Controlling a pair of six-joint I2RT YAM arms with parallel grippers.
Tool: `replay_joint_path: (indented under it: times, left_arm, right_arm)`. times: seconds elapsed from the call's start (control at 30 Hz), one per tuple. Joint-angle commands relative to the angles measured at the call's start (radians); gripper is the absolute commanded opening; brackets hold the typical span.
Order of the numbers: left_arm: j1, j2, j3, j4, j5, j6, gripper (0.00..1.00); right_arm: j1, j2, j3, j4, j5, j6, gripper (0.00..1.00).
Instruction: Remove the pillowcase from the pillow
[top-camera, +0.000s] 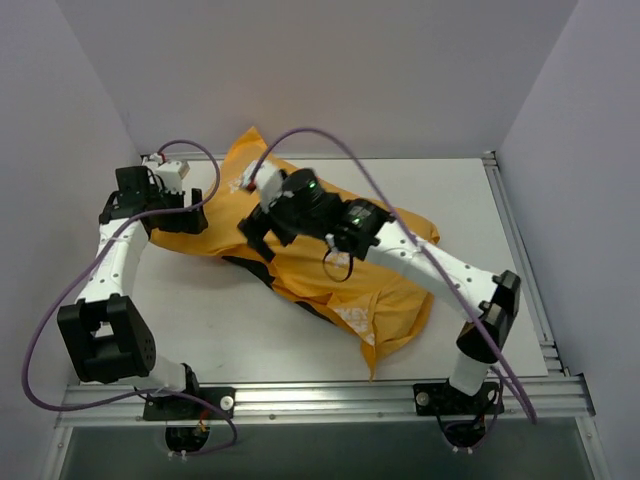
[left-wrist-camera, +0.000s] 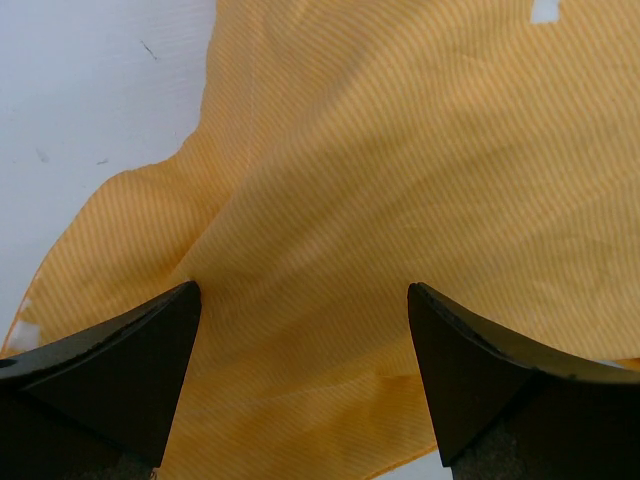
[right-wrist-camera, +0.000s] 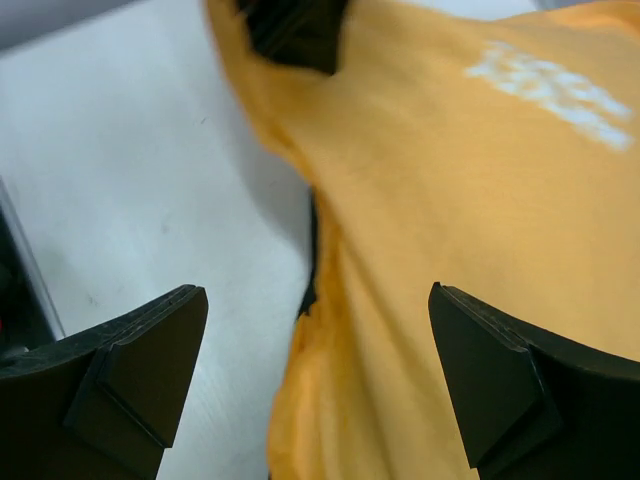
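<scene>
The orange-yellow pillowcase (top-camera: 390, 300) lies crumpled across the table from the back left to the front right, with small white text (right-wrist-camera: 550, 85) facing up. A dark printed strip (top-camera: 245, 268) shows under its front edge. The pillow is hidden; no white cushion shows. My left gripper (top-camera: 185, 218) is at the pillowcase's left end, open, with fabric (left-wrist-camera: 400, 150) lying below and between its fingers. My right gripper (top-camera: 258, 235) hovers over the middle of the pillowcase (right-wrist-camera: 470, 200), also open, holding nothing. In its view the fabric edge runs down the middle of the gap (right-wrist-camera: 318, 300).
The white table (top-camera: 250, 330) shows bare in front of the pillowcase and at the back right. A metal rail (top-camera: 330, 400) runs along the near edge and another (top-camera: 515, 240) along the right side. Grey walls enclose the back and sides. Purple cables loop above both arms.
</scene>
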Motion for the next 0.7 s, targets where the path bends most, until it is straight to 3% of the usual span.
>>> replay_joint_path:
  times: [0.0, 0.1, 0.17, 0.2, 0.27, 0.3, 0.47, 0.67]
  left_arm:
    - [-0.064, 0.024, 0.017, 0.035, -0.079, 0.056, 0.94]
    - [-0.101, 0.069, 0.01, 0.089, -0.139, 0.061, 0.99]
    - [-0.099, 0.096, 0.036, 0.106, -0.16, 0.047, 0.7]
    - [-0.098, 0.128, 0.046, 0.109, -0.174, 0.047, 0.41]
    - [-0.083, 0.17, 0.07, 0.115, -0.209, 0.047, 0.11]
    - [-0.075, 0.179, 0.073, 0.119, -0.226, 0.047, 0.02]
    - [0.028, 0.188, 0.041, 0.187, -0.269, 0.043, 0.02]
    - [0.21, 0.211, 0.038, 0.196, -0.277, 0.04, 0.02]
  right_arm:
    - [-0.207, -0.102, -0.109, 0.024, -0.003, 0.23, 1.0]
    - [-0.374, -0.196, -0.287, 0.034, 0.08, 0.336, 1.0]
    - [-0.453, -0.266, -0.367, 0.037, 0.097, 0.391, 1.0]
    - [-0.53, -0.289, -0.44, 0.038, 0.106, 0.4, 1.0]
    - [-0.603, -0.354, -0.5, 0.035, 0.108, 0.412, 1.0]
    - [-0.672, -0.369, -0.551, 0.032, 0.108, 0.415, 1.0]
    - [-0.83, -0.438, -0.642, 0.014, 0.061, 0.412, 1.0]
    - [-0.835, -0.46, -0.76, 0.058, -0.076, 0.44, 1.0]
